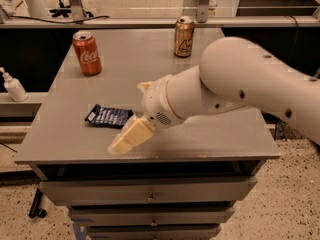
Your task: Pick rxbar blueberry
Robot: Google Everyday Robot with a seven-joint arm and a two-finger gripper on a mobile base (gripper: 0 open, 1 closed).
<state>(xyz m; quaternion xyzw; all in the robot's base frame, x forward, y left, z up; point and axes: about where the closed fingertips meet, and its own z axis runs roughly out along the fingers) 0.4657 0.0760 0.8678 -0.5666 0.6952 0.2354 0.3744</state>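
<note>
- One cream-coloured gripper (131, 135) hangs low over the front edge of the bench, left of the middle and pointing towards the front-left corner. How far open it is cannot be told from this view.
- The rxbar blueberry (109, 116), a flat dark navy wrapper with pale lettering, lies on the bench top just left of the gripper, towards the front-left corner. Its right end meets the gripper's outline.
- The bulky white robot arm (240, 84) reaches in from the right edge.
- The flat grey bench top (150, 69) sits over grey metal drawers (150, 191).
- An upright red cola can (87, 53) stands near the back-left corner.
- An upright gold-brown can (184, 36) stands at the back edge, near its middle.
</note>
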